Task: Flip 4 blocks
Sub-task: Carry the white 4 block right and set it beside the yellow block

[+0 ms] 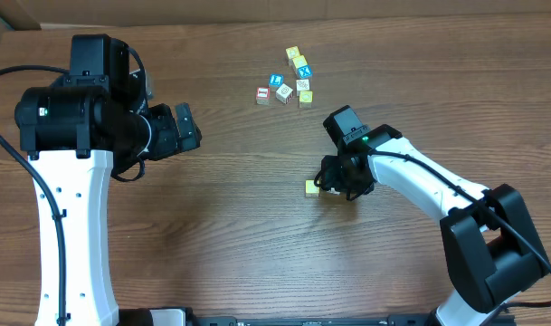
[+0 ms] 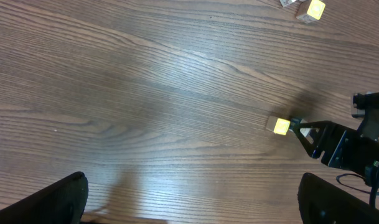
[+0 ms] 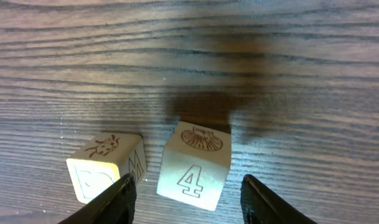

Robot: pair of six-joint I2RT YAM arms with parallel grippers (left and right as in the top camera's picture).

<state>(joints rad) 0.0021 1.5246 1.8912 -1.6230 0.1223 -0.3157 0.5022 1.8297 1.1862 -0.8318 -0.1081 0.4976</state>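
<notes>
My right gripper (image 3: 187, 183) stands open around a pale cream block (image 3: 194, 163) marked 4, which rests on the table with a gap to each finger. A second pale block (image 3: 105, 165), lettered D and M, sits just outside the left finger (image 3: 117, 200). From overhead that block shows as a yellow cube (image 1: 312, 187) beside the right gripper (image 1: 332, 187), and the 4 block is mostly hidden under the fingers. A blue-faced block (image 1: 276, 81) and a reddish-faced block (image 1: 262, 94) lie in the far cluster. The left gripper (image 1: 189, 131) hangs open and empty, far to the left.
Beside those two in the far cluster lie a blue X cube (image 1: 302, 71), yellow cubes (image 1: 293, 53) and a pale cube (image 1: 285, 91). The left wrist view shows bare wood, the yellow cube (image 2: 280, 126) and the right gripper (image 2: 320, 140) at its right.
</notes>
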